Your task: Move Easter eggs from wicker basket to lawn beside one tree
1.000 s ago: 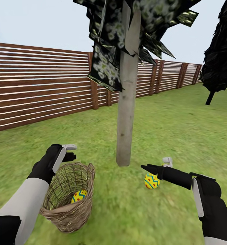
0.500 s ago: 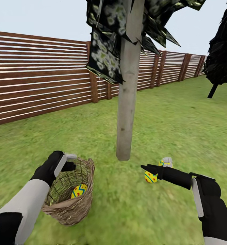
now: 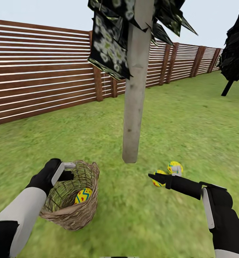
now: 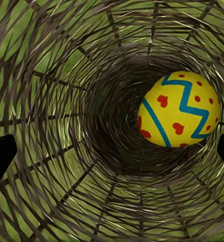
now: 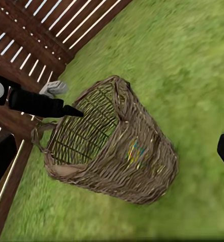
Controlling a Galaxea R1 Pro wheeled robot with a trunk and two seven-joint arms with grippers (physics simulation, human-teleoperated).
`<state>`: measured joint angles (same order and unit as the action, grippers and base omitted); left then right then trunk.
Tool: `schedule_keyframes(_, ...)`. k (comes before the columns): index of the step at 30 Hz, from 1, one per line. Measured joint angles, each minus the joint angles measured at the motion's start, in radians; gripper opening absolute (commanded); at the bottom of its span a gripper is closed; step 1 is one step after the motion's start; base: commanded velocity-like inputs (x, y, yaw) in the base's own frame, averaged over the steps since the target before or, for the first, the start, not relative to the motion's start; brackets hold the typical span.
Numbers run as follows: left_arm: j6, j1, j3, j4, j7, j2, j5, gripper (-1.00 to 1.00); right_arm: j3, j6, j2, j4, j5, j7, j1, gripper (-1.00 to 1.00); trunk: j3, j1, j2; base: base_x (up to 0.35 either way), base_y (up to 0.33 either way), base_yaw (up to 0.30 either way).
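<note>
With two eggs (image 3: 175, 167) already on the lawn (image 3: 191, 118) just beside the tree (image 3: 133, 107) base, left gripper (image 3: 67, 170) hangs over the basket (image 3: 76, 215) rim, jaws wide apart w/ nothing held, lined up on the last egg (image 4: 178, 109) inside. Right gripper (image 3: 160, 177) near the two eggs; open or not, can't tell.

Three eggs are showing: one egg (image 3: 83, 195) is lying inside the basket (image 3: 84, 218), two eggs (image 3: 175, 167) are sitting on the grass (image 3: 191, 118) near the pale trunk (image 3: 133, 107). One basket. Two trees are standing: one pale-trunked, one black tree (image 3: 237, 46). Two grippers are showing, left gripper (image 3: 67, 170) and right gripper (image 3: 158, 176).
</note>
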<state>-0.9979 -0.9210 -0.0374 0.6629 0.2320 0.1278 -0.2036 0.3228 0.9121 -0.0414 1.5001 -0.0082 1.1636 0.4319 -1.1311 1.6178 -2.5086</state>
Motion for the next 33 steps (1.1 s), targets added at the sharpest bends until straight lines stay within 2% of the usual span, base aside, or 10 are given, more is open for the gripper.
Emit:
schedule_keyframes(13, -0.002, -0.033, -0.006, -0.003, -0.004, -0.008, 0.006, 1.0, 0.0, 0.0, -0.001, 0.0, 0.001, -0.001, 0.0, 1.0, -0.05, 0.006, -0.003, 0.0, 0.0, 0.0)
schedule_keyframes(16, -0.002, -0.037, -0.008, -0.003, -0.026, -0.009, 0.006, 1.0, 0.0, 0.0, -0.001, 0.0, 0.001, -0.001, 0.0, 1.0, -0.062, 0.007, -0.004, 0.0, 0.0, 0.0)
schedule_keyframes(19, -0.001, -0.039, -0.011, -0.003, -0.081, -0.009, 0.008, 1.0, 0.0, 0.0, -0.002, 0.0, 0.001, -0.001, 0.0, 1.0, -0.074, 0.009, -0.004, 0.0, 0.0, 0.0)
schedule_keyframes(23, 0.002, -0.04, -0.012, -0.003, -0.121, -0.009, 0.011, 1.0, 0.0, 0.0, -0.002, 0.0, 0.001, -0.001, 0.0, 1.0, -0.089, 0.01, -0.005, 0.0, 0.0, 0.0)
schedule_keyframes(33, 0.01, -0.04, -0.014, -0.003, -0.141, -0.004, 0.012, 1.0, 0.0, 0.0, -0.002, 0.0, 0.0, 0.0, 0.0, 1.0, -0.128, 0.015, -0.008, 0.0, 0.0, 0.0)
